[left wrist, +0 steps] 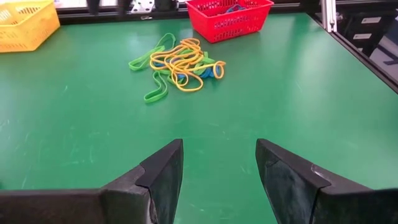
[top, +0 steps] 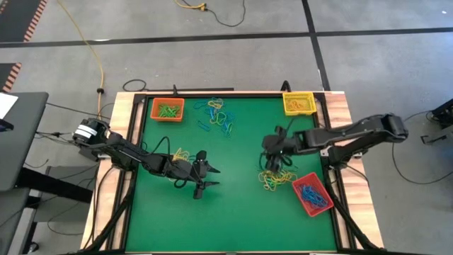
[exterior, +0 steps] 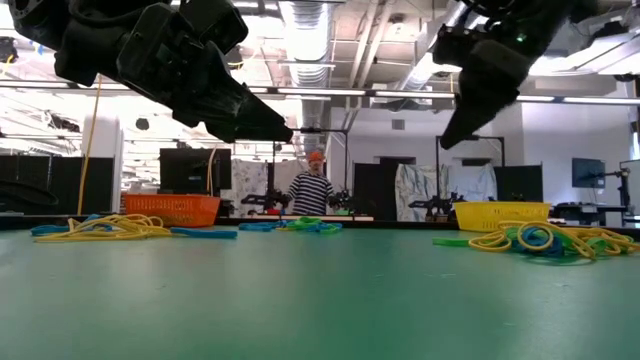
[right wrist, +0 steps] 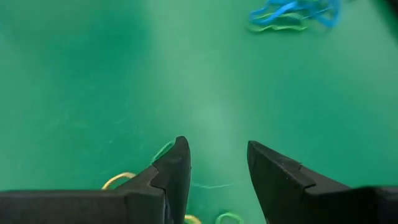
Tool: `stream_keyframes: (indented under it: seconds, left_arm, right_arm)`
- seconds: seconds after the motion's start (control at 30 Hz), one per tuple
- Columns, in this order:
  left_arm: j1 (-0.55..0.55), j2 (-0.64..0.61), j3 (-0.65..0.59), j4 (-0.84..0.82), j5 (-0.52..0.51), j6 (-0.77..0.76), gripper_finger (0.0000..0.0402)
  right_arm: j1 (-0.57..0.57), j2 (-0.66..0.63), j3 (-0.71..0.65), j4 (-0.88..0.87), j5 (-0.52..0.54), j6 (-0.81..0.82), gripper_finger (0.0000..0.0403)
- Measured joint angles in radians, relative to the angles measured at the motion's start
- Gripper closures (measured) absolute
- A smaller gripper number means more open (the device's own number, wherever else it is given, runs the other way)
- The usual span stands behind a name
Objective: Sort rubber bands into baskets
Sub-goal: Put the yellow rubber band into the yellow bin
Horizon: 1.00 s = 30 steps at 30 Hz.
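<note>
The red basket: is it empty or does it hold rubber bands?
Not empty: the red basket holds blue rubber bands, seen from above.

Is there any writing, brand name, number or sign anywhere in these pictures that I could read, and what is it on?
None can be read.
The orange basket, yellow basket and red basket show no labels.
The green table carries no print.
Both arms show no legible marking.
Screens and gear in the room behind: too small to read.

Grey floor (top: 233, 53) crossed by a yellow cable (top: 92, 49); ceiling lights (exterior: 310, 20) above a striped-shirted person (exterior: 314, 190).
</note>
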Motion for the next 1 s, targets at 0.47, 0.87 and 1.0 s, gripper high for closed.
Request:
stream_keyframes:
  seconds: [0.47, 0.87, 1.0]
  left_arm:
    - [0.000, -0.007, 0.000, -0.090, -0.140, -0.019, 0.0210]
    - [0.027, -0.300, 0.000, -0.653, -0.262, -0.358, 0.0210]
    - [0.051, -0.402, 0.000, -0.913, -0.279, -0.527, 0.0210]
  right_arm:
    - [0.128, 0.235, 0.000, 0.347, 0.001, -0.089, 0.0216]
    - [0.117, 0.369, 0.000, 0.596, 0.001, -0.228, 0.0216]
    - [0.113, 0.387, 0.000, 0.608, -0.001, -0.243, 0.0216]
